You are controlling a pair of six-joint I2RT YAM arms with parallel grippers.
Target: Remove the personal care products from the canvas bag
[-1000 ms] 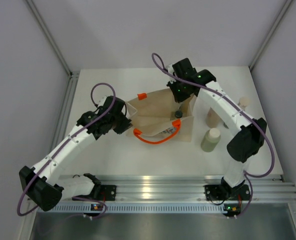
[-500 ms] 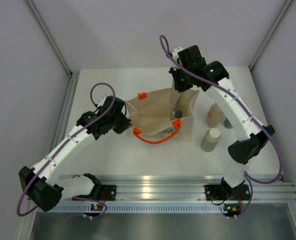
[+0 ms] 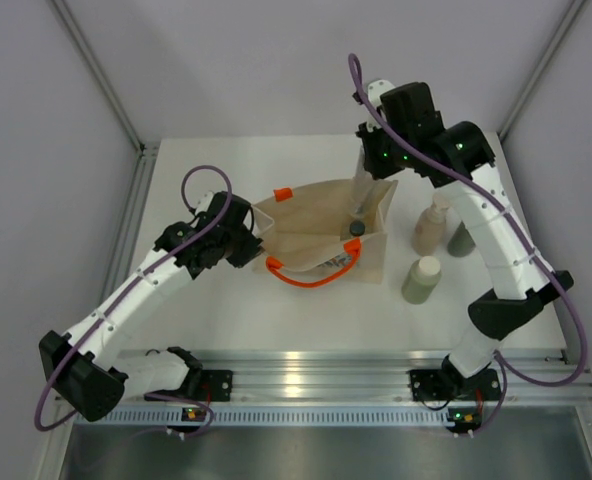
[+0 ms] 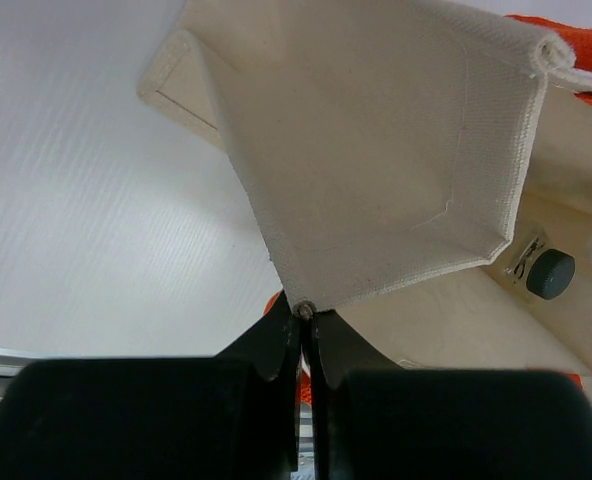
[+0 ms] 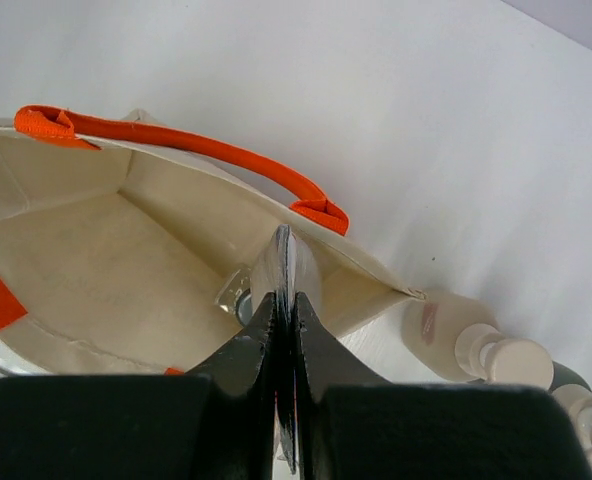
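White table [image 3: 276, 310]: right pincer [image 5: 286, 305] holds silvery tube [image 5: 288, 262] partly out of canvas bag [image 3: 306, 225].

Beige canvas bag [image 3: 311, 222], orange handles [image 3: 308, 281]

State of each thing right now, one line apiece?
canvas bag: open, standing.
left gripper: jaws shut on canvas bag's edge.
right gripper: jaws shut on silvery tube.
silvery tube: partly lifted out, lower end still inside bag.
dark-lidded jar: inside bag, lidded.
tan bottle: upright, capped.
grey-green bottle: upright, partly hidden.
sage bottle: upright, capped.
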